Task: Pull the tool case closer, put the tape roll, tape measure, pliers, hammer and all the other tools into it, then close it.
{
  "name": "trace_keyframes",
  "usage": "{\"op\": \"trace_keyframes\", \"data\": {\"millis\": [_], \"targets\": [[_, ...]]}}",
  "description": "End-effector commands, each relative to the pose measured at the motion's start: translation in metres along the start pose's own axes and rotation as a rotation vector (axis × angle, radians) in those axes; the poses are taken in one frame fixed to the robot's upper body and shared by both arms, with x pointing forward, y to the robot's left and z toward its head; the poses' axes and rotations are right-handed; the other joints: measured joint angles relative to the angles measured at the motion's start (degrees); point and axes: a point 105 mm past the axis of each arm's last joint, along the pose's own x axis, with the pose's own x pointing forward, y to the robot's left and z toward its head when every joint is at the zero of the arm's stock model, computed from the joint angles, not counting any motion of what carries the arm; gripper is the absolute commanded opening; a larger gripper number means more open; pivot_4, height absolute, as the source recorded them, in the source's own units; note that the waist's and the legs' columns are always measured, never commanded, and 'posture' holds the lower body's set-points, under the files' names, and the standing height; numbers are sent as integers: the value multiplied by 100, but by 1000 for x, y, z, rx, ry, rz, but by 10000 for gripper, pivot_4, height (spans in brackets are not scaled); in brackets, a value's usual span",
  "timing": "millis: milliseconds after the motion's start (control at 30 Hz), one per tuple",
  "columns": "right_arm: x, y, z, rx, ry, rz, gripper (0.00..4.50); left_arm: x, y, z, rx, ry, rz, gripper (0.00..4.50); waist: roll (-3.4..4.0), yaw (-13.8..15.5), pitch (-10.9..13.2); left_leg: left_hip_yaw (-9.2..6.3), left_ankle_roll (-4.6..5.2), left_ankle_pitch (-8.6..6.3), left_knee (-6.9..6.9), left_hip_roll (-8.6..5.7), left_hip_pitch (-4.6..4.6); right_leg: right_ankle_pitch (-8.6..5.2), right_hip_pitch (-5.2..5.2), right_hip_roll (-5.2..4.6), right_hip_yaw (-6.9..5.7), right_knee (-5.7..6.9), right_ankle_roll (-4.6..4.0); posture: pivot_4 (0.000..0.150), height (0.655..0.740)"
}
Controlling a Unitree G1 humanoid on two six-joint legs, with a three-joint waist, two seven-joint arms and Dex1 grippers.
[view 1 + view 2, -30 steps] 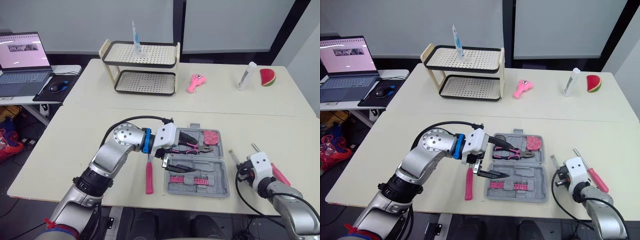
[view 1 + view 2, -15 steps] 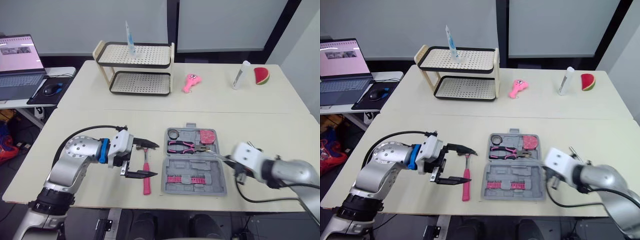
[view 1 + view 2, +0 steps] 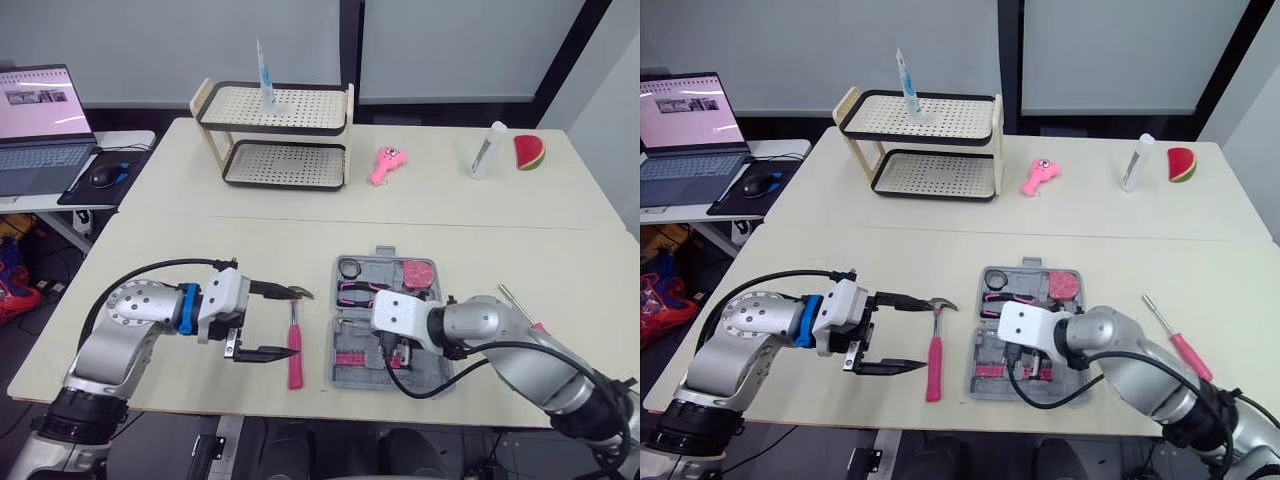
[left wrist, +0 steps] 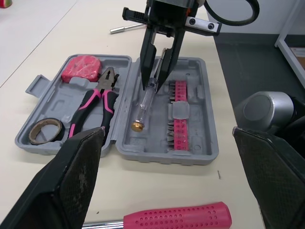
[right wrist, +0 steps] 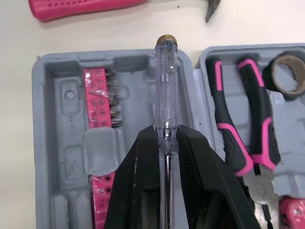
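Two cream tables [image 3: 200,250] sit pushed edge to edge, grey panels [image 3: 130,40] on the wall behind. Off to the left we see a side desk [image 3: 135,140] w/ an open laptop [image 3: 40,130] and a mouse [image 3: 103,174]. On the far table: a two-tier rack [image 3: 285,165] w/ a blue-white tube [image 3: 264,70] upright on its top shelf, then a pink toy [image 3: 386,165], a white bottle [image 3: 486,150] and a watermelon slice [image 3: 528,152] toward the right.

The tool case [image 4: 202,95] lies open on the near table. In its far half we find the tape roll [image 4: 33,135] at left, the pliers [image 4: 97,102] mid, the pink tape measure [image 4: 82,67] at right. The near half holds a pink bit strip [image 4: 177,112]. The R gripper [image 5: 166,133] hangs over that near half, fingers pinched on the shaft of a clear tester screwdriver [image 5: 165,86], brass cap pointing to the case's left; we can't tell if it touches the tray. The hammer [image 3: 932,380] lies on the table just left of the case, pink handle toward us. The L gripper [image 3: 297,323] hovers by it, fingers spread wide, nothing in them. A pink-handled screwdriver [image 3: 1180,347] lies right of the case, apart from it.
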Motion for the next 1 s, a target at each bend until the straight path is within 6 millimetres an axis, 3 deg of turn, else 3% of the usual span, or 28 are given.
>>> {"op": "trace_keyframes", "data": {"millis": [33,1000], "targets": [[0,-4,7,-56,-6,-32,2973,-3,0,10,34,-3,12,45000,0,0,0,-1,0,0,0,0,0,0,0,0,0,0,0,1500,7400],[13,-8,-11,-196,77,-59,2973,1,1,6,15,14,8,45000,0,-8,0,2,-2,1,-1,0,0,0,-9,2,-1,5,0,1500,7400]]}}
